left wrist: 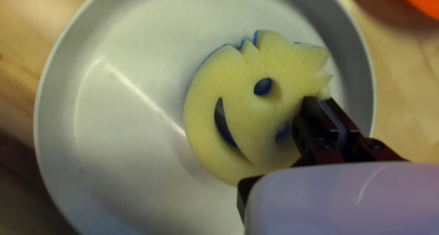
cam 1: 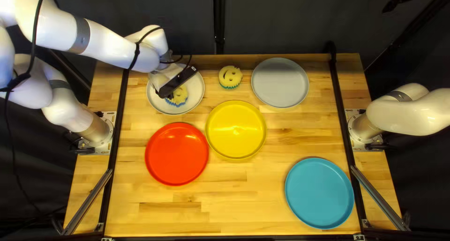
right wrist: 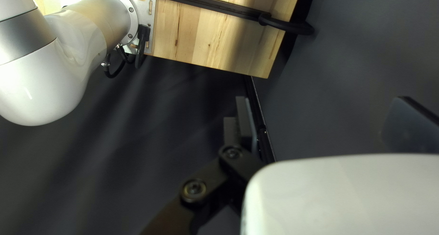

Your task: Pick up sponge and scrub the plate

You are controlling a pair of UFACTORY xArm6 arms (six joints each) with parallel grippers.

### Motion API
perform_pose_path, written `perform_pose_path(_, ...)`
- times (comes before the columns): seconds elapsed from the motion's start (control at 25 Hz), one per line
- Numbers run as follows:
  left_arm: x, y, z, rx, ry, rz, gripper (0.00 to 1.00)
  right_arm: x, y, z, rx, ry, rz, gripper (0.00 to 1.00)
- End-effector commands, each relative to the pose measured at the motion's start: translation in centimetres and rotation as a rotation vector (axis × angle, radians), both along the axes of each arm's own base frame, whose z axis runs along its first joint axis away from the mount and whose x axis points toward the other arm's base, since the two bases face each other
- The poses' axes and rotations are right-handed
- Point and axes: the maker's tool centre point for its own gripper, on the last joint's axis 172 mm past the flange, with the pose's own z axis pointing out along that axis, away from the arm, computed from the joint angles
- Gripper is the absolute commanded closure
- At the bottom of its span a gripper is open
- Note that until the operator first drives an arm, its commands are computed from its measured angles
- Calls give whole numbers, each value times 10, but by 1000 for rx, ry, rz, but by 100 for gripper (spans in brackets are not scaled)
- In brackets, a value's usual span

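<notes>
Near the far left of the counter, my left gripper is pinched narrow on one side of a yellow sponge with a blue underside. That sponge lies inside a white plate, and its face, with a smiling mouth and two eye holes, points up. The gripper holds it by the edge near one eye, off to one side of the plate's middle. My right gripper is up by the dark curtain, well apart from the plates. Its two fingers are spread wide, with nothing between them. Another smiley sponge, yellow on top and green below, sits on the wood between the white plate and a gray plate. Closer to me are a red plate and a yellow plate, side by side. One blue plate is at the near right.
</notes>
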Motion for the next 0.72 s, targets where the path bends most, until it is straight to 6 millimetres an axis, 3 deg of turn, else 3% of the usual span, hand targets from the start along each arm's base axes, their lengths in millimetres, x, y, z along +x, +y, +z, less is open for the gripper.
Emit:
perform_pose_path(0.04, -7, 25, -4, -3, 5, 5, 100, 0, 0, 0, 0, 0, 0, 0)
perform_pose_path(0.4, 9, 65, 4, 4, 12, 7, 100, 0, 0, 0, 0, 0, 0, 0)
perform_pose_path(0.72, 27, 85, 2, 6, 16, -12, 100, 0, 0, 0, 0, 0, 0, 0)
